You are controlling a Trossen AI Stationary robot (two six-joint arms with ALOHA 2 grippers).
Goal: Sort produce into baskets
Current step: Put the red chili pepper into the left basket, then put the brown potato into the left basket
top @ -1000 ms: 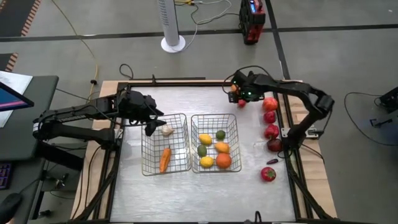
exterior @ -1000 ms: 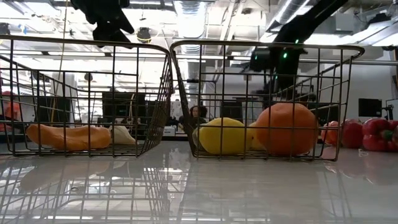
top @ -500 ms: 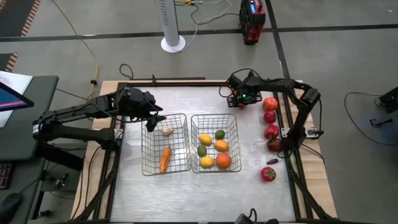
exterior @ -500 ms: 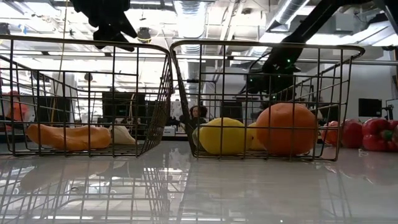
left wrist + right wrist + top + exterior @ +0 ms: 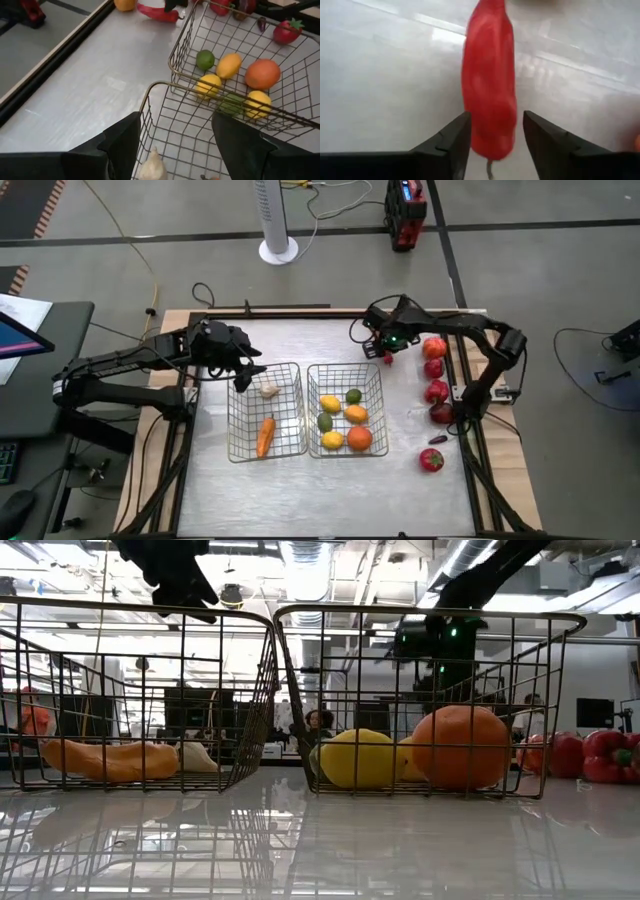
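Note:
My right gripper [image 5: 386, 350] is down at the table's far right, closing on a long red pepper [image 5: 489, 85] that lies on the tabletop. My left gripper [image 5: 172, 145] hangs open and empty over the far left corner of the left basket [image 5: 265, 420]. That basket holds a carrot [image 5: 265, 436] and a whitish bulb [image 5: 268, 390]. The right basket [image 5: 347, 410] holds yellow, green and orange pieces, among them an orange [image 5: 360, 438]. More red produce [image 5: 433, 347] lies in a row along the table's right edge. My right gripper is closing on the long red pepper with its two fingers, one on each long side, close to the pepper's end nearest the wrist [image 5: 490, 130]. The fingers come down from above. The pepper lies flat on the table and stretches away beyond the fingertips.
An orange piece [image 5: 125, 4] lies beside the red pepper at the far edge. A strawberry-like red piece [image 5: 431, 460] and a small dark one [image 5: 436, 440] lie near the right edge. The two wire baskets stand side by side mid-table, with bare tabletop in front of them.
My right gripper has moved a little toward the table's near edge, over the long red pepper, and its arm has shifted with it.

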